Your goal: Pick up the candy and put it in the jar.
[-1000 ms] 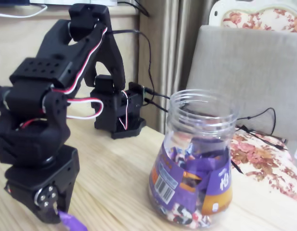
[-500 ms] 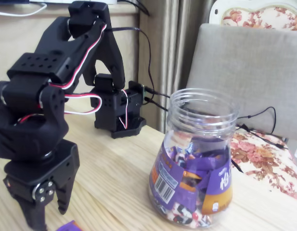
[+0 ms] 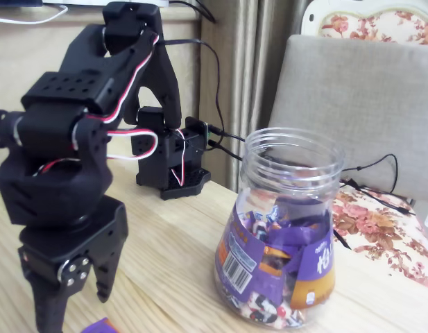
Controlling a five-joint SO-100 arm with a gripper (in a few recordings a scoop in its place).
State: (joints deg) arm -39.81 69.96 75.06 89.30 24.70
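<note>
While your end effector (image 3: 75, 302) hangs at the lower left of the fixed view, its two matte black plastic fingers stand spread wide and point down at the tabletop (image 3: 165, 263), with nothing between them. One finger is long and tapered, the other shorter and wedge-shaped, and a round metal hub ringed with small screws sits where they join. Just below the fingertips, at the bottom edge, you can see a corner of the candy (image 3: 103, 326), shiny purple and lying flat on the pale wood-grain tabletop, apart from both fingers. Compare the picture from a second ago: there the fingers were closed around the purple wrapper, whereas now they are parted and raised slightly, and the candy rests on the wood. Behind the end effector, the arm (image 3: 82, 118) rises in blocky black segments pierced with holes, with red, white and black wires looping along it to the base (image 3: 168, 159). To the right stands the jar (image 3: 283, 236), clear plastic with a wide ribbed neck, no lid, and a flared bell shape. Its purple and orange label carries a barcode; the white lettering is too blurred to read. Sweets in wrappers of mixed colours fill its lower part. A grey cushioned chair back (image 3: 359, 104) stands behind it.
</note>
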